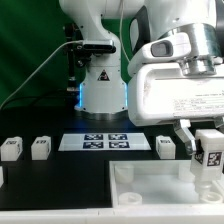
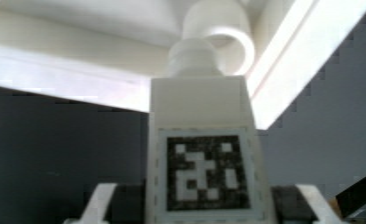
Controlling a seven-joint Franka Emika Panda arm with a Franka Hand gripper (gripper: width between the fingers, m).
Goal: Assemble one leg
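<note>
My gripper point(image 1: 207, 148) is shut on a leg point(image 1: 210, 154), a small white block with a black-and-white tag, and holds it upright over the white panel point(image 1: 150, 192) near the exterior view's right edge. In the wrist view the leg point(image 2: 203, 120) fills the middle between my two fingers point(image 2: 105, 200). Its far end is still just beside and above a round corner socket point(image 2: 215, 42) of the panel point(image 2: 73, 50). Four more legs stand on the table: three point(image 1: 10, 149) point(image 1: 41, 147) at the exterior view's left and one point(image 1: 166, 146) beside my gripper.
The marker board point(image 1: 107, 142) lies flat in front of the robot base point(image 1: 103, 95). The panel's raised rim point(image 1: 120, 172) runs along the near side of the black table. A green curtain hangs behind.
</note>
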